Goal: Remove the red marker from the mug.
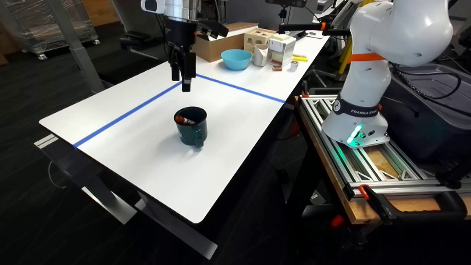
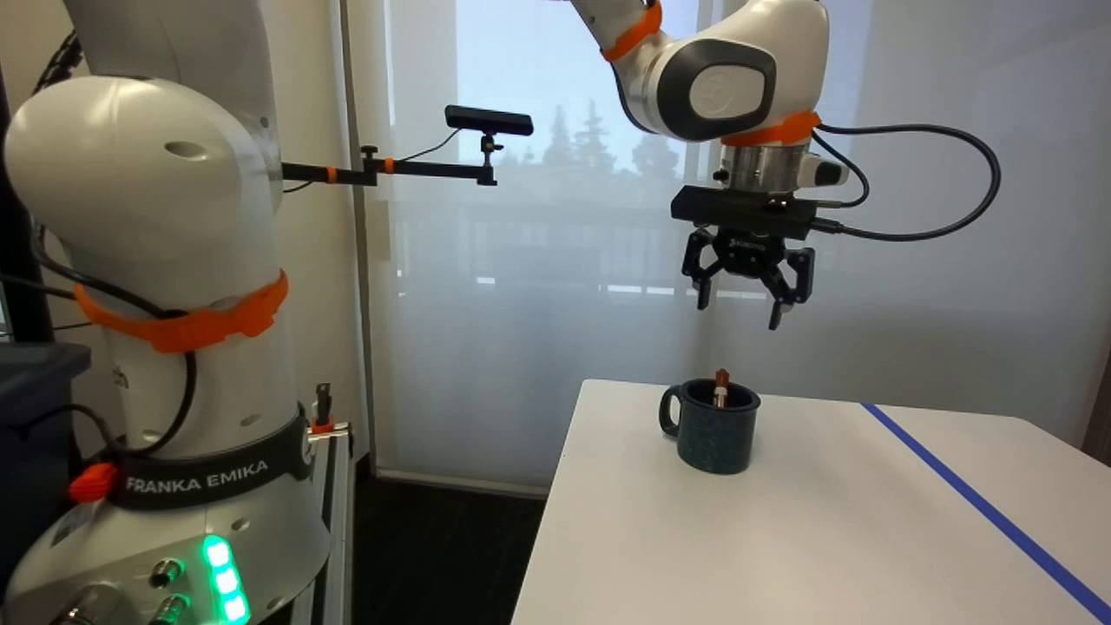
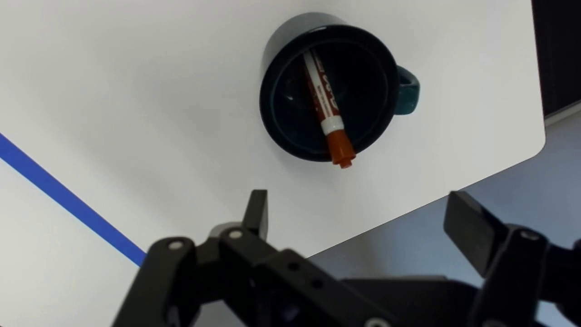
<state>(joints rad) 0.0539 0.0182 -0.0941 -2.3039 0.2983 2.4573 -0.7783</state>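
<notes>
The dark teal-blue mug (image 1: 188, 135) stands upright on the white table in both exterior views (image 2: 716, 441). The wrist view shows it from above, with its dark inside (image 3: 367, 86) and its handle to the right. The red marker (image 3: 323, 97) leans inside the mug. Its red-orange cap end sticks up slightly past the rim. The marker also shows in both exterior views (image 1: 185, 120) (image 2: 720, 389); its lower end is hidden in an exterior view. My gripper (image 2: 739, 314) is open and empty above the mug, apart from it. It shows in an exterior view (image 1: 181, 81) and the wrist view (image 3: 357, 197).
Blue tape lines (image 1: 128, 113) run across the table (image 1: 169, 184). A light blue bowl (image 1: 236, 60), a cardboard box (image 1: 220, 48), a pale mug (image 1: 260, 55) and small items stand at the table's far end. The table edge (image 3: 499, 172) lies near the mug.
</notes>
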